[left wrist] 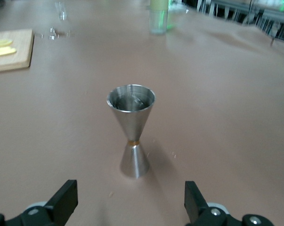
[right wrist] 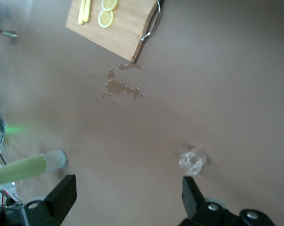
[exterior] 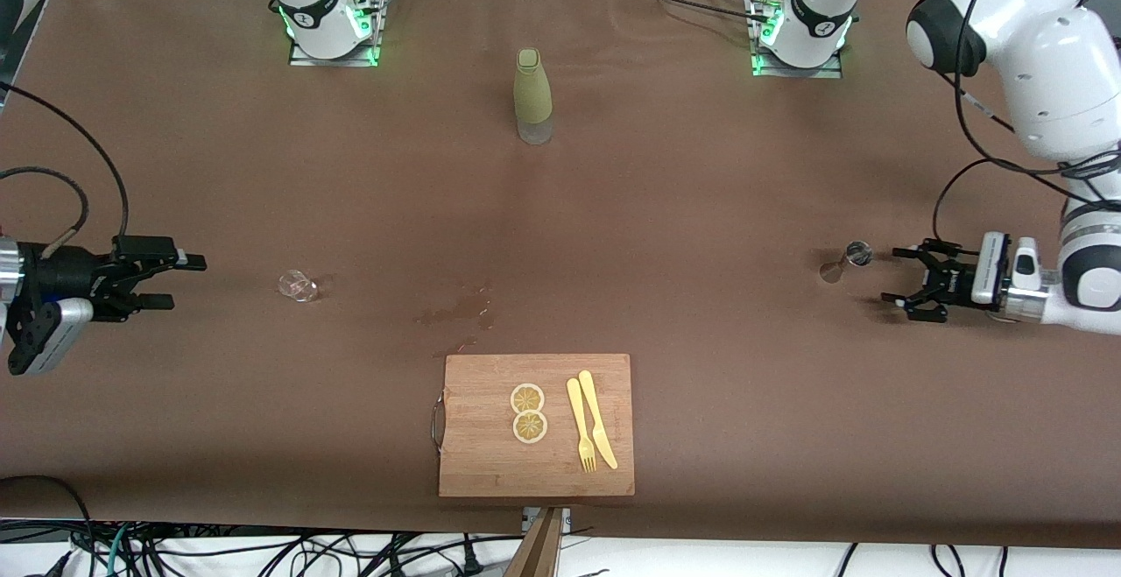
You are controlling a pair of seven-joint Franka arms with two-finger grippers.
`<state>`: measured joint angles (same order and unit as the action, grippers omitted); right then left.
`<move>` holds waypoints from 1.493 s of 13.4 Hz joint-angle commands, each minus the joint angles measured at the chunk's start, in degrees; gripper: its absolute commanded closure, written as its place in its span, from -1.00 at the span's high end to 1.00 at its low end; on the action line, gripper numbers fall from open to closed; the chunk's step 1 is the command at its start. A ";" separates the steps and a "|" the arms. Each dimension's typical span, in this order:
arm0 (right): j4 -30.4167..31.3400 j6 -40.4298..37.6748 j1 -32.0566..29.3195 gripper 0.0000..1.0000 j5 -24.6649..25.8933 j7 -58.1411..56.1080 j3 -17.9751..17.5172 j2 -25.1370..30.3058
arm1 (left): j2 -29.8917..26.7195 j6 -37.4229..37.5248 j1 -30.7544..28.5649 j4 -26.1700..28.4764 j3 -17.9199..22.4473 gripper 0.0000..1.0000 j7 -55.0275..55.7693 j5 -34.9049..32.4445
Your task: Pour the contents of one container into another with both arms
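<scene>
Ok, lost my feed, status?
Left gripper open by upright steel jigger. Right gripper open near small glass. Spill mid-table.

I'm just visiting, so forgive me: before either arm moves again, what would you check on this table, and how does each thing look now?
1. Metal jigger upright near left gripper: ok.
2. Left gripper's jaws open, clear of the jigger: ok.
3. Small glass upright, apart from right gripper: ok.
4. Right gripper's jaws open: ok.
5. Tablecloth dry: not ok, spill near cutting board.
6. Liquid in the jigger: cannot tell.
</scene>
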<state>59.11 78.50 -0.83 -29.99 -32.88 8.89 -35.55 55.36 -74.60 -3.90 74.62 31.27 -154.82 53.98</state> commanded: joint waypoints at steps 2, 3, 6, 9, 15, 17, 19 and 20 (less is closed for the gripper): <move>1.01 -0.80 0.39 1.00 8.79 14.13 -4.66 5.04 | -11.73 -5.55 0.38 2.28 -0.41 1.00 9.24 -9.31; 1.27 -1.68 0.74 1.00 10.38 18.08 -4.93 6.18 | -14.55 -6.95 0.47 2.37 -0.68 1.00 12.84 -11.94; 1.27 -7.12 1.62 1.00 16.08 26.63 -5.55 9.08 | -23.94 -9.16 1.52 2.80 -1.99 1.00 30.29 -21.52; 4.42 -12.31 1.71 1.00 24.69 26.29 -5.72 14.78 | -32.30 -9.25 2.93 3.77 -4.36 1.00 49.65 -30.13; 9.01 -12.32 1.80 1.00 29.37 24.89 -5.37 20.68 | -42.87 -10.48 4.42 7.38 -11.75 1.00 82.52 -42.98; 9.09 -11.62 1.45 1.00 30.25 25.50 -4.06 22.27 | -44.27 -10.39 4.69 7.55 -13.41 1.00 91.49 -44.13; 9.01 -10.83 1.45 1.00 32.79 25.06 -3.53 22.97 | -45.68 -10.39 6.00 7.82 -15.43 1.00 100.90 -46.58; 9.01 -10.65 1.45 1.00 32.81 24.89 -3.53 23.76 | -46.38 -10.39 6.27 7.91 -17.27 1.00 105.64 -48.42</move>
<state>65.74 66.52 0.63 1.41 -7.68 5.47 -14.75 12.18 -83.46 1.02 79.83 16.60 -57.68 9.78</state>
